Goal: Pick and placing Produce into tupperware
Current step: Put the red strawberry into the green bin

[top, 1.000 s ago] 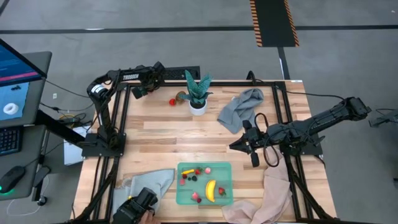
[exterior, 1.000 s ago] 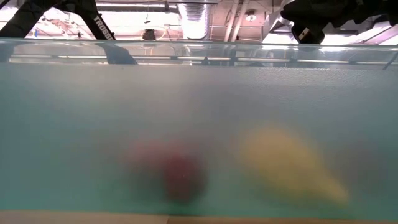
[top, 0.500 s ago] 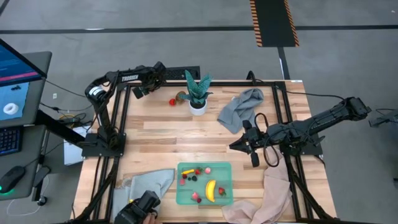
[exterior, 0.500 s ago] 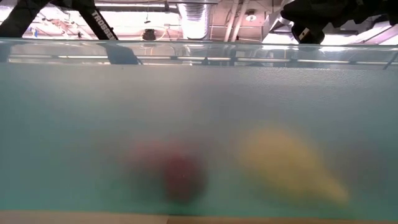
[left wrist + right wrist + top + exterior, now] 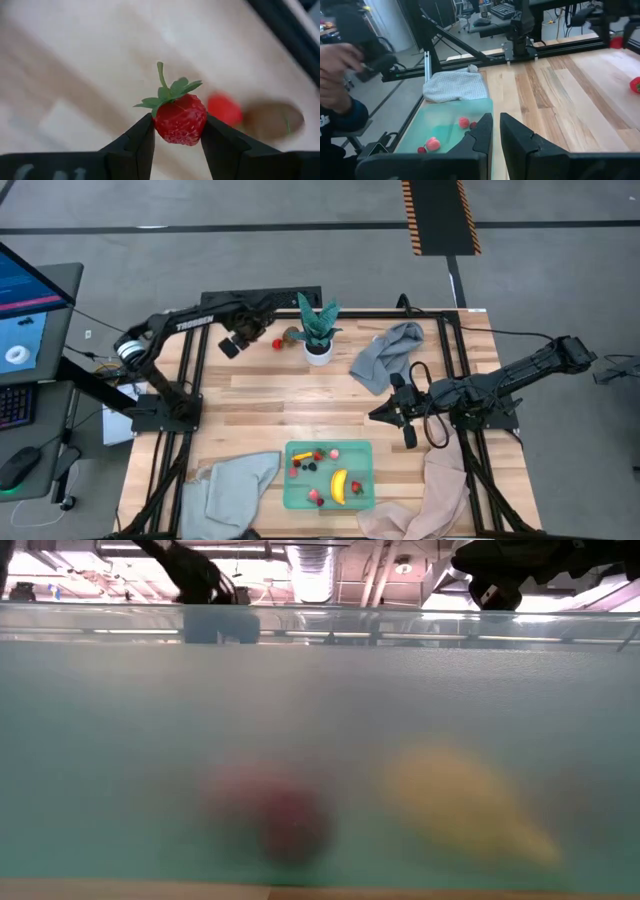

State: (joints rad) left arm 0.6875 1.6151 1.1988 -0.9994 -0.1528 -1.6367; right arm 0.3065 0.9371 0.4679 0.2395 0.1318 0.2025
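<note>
Clamping a red strawberry (image 5: 180, 119) between its fingers, left gripper (image 5: 232, 343) near the potted plant (image 5: 318, 330), mint-green tupperware (image 5: 364, 450) at the near edge holding banana (image 5: 339, 485), right gripper (image 5: 386, 412) waiting, jaws together.

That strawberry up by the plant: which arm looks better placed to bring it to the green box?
The left. Its hand already pinches the strawberry at the table's far side. The right hand is shut on nothing, waiting near the tupperware.

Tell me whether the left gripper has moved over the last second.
Yes. In the high view the left gripper, holding a strawberry, has swung from the table's far rail in over the wood, nearer the potted plant.
</note>
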